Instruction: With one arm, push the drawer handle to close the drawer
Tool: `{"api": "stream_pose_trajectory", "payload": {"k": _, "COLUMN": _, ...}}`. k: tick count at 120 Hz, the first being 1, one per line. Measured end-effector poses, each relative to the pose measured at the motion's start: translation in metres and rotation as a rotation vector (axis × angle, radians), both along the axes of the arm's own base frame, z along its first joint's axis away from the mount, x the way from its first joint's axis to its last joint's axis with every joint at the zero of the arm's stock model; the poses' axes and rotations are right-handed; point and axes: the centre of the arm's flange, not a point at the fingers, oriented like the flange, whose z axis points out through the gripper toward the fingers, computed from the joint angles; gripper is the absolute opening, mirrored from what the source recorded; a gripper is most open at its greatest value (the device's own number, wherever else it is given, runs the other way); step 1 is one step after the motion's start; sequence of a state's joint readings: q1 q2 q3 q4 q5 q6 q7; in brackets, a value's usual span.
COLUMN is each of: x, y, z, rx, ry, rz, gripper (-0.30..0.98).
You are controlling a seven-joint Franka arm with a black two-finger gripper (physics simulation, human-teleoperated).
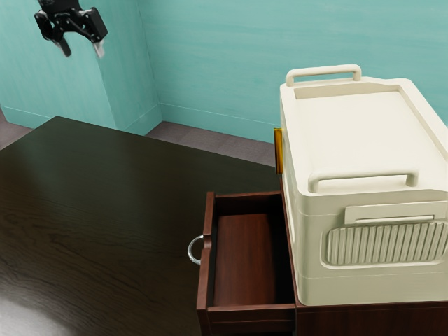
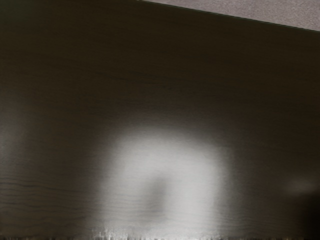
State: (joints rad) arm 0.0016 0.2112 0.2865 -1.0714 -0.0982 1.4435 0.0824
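Drawer [image 1: 241, 259] stood pulled out of its wooden cabinet [image 1: 371, 320] beside a cream case [image 1: 364, 133], silvery handle [image 1: 190, 250] toward the exterior view's left, as the black gripper [image 1: 82, 48] hung well apart, its fingers spread and holding nothing.

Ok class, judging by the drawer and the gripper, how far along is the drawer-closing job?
Done: nothing that shows; the drawer stands open, its inside in plain view.
In hand: nothing; the gripper is open and empty, raised well away from the silver handle.
Left: apparently the whole job, reaching the handle and pushing the drawer shut.
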Motion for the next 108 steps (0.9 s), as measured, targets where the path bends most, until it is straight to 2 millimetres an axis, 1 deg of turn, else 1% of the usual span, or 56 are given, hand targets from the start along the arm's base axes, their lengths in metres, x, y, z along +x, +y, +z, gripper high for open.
{"api": "stream_pose_trajectory", "payload": {"k": 18, "x": -0.003, "y": -0.003, "z": -0.001, "rx": -0.013, "ry": 0.025, "rz": -0.050, "gripper": 0.67}}
{"api": "stream_pose_trajectory", "payload": {"k": 22, "x": -0.009, "y": -0.004, "z": 0.007, "rx": -0.013, "ry": 0.014, "rz": -0.062, "gripper": 0.67}}
{"api": "stream_pose_trajectory", "payload": {"k": 25, "x": -0.019, "y": -0.007, "z": 0.022, "rx": -0.011, "ry": -0.010, "rz": -0.072, "gripper": 0.67}}
{"api": "stream_pose_trajectory", "payload": {"k": 26, "x": -0.025, "y": -0.007, "z": 0.029, "rx": -0.009, "ry": -0.023, "rz": -0.076, "gripper": 0.67}}
{"api": "stream_pose_trajectory", "payload": {"k": 28, "x": -0.041, "y": -0.010, "z": 0.051, "rx": -0.003, "ry": -0.061, "rz": -0.085, "gripper": 0.66}}
{"api": "stream_pose_trajectory", "payload": {"k": 31, "x": -0.072, "y": -0.014, "z": 0.082, "rx": 0.003, "ry": -0.116, "rz": -0.100, "gripper": 0.66}}
{"api": "stream_pose_trajectory", "payload": {"k": 34, "x": -0.105, "y": -0.018, "z": 0.104, "rx": 0.002, "ry": -0.151, "rz": -0.122, "gripper": 0.66}}
{"api": "stream_pose_trajectory", "payload": {"k": 36, "x": -0.133, "y": -0.022, "z": 0.111, "rx": -0.006, "ry": -0.159, "rz": -0.147, "gripper": 0.66}}
{"api": "stream_pose_trajectory", "payload": {"k": 38, "x": -0.158, "y": -0.021, "z": 0.114, "rx": -0.015, "ry": -0.163, "rz": -0.163, "gripper": 0.66}}
{"api": "stream_pose_trajectory", "payload": {"k": 40, "x": -0.181, "y": -0.017, "z": 0.113, "rx": -0.021, "ry": -0.161, "rz": -0.169, "gripper": 0.66}}
{"api": "stream_pose_trajectory", "payload": {"k": 42, "x": -0.200, "y": -0.019, "z": 0.111, "rx": -0.020, "ry": -0.153, "rz": -0.183, "gripper": 0.66}}
{"api": "stream_pose_trajectory", "payload": {"k": 45, "x": -0.225, "y": -0.024, "z": 0.102, "rx": -0.014, "ry": -0.132, "rz": -0.207, "gripper": 0.66}}
{"api": "stream_pose_trajectory", "payload": {"k": 49, "x": -0.251, "y": -0.025, "z": 0.087, "rx": -0.007, "ry": -0.098, "rz": -0.228, "gripper": 0.66}}
{"api": "stream_pose_trajectory", "payload": {"k": 55, "x": -0.279, "y": -0.028, "z": 0.048, "rx": 0.015, "ry": -0.024, "rz": -0.262, "gripper": 0.66}}
{"api": "stream_pose_trajectory", "payload": {"k": 60, "x": -0.293, "y": -0.036, "z": 0.018, "rx": 0.052, "ry": 0.026, "rz": -0.306, "gripper": 0.66}}
{"api": "stream_pose_trajectory", "payload": {"k": 64, "x": -0.300, "y": -0.037, "z": 0.003, "rx": 0.075, "ry": 0.051, "rz": -0.326, "gripper": 0.66}}
{"api": "stream_pose_trajectory", "payload": {"k": 66, "x": -0.304, "y": -0.033, "z": -0.002, "rx": 0.076, "ry": 0.056, "rz": -0.331, "gripper": 0.66}}
{"api": "stream_pose_trajectory", "payload": {"k": 71, "x": -0.315, "y": -0.007, "z": -0.022, "rx": 0.035, "ry": 0.080, "rz": -0.318, "gripper": 0.66}}
{"api": "stream_pose_trajectory", "payload": {"k": 76, "x": -0.319, "y": 0.013, "z": -0.048, "rx": -0.010, "ry": 0.123, "rz": -0.302, "gripper": 0.66}}
{"api": "stream_pose_trajectory", "payload": {"k": 80, "x": -0.318, "y": 0.017, "z": -0.070, "rx": -0.022, "ry": 0.165, "rz": -0.307, "gripper": 0.66}}
{"api": "stream_pose_trajectory", "payload": {"k": 87, "x": -0.315, "y": 0.010, "z": -0.118, "rx": -0.013, "ry": 0.231, "rz": -0.346, "gripper": 0.66}}
{"api": "stream_pose_trajectory", "payload": {"k": 95, "x": -0.309, "y": -0.001, "z": -0.164, "rx": 0.012, "ry": 0.268, "rz": -0.407, "gripper": 0.66}}
{"api": "stream_pose_trajectory", "payload": {"k": 101, "x": -0.305, "y": -0.009, "z": -0.191, "rx": 0.035, "ry": 0.275, "rz": -0.461, "gripper": 0.66}}
{"api": "stream_pose_trajectory", "payload": {"k": 108, "x": -0.299, "y": -0.016, "z": -0.214, "rx": 0.060, "ry": 0.260, "rz": -0.524, "gripper": 0.65}}
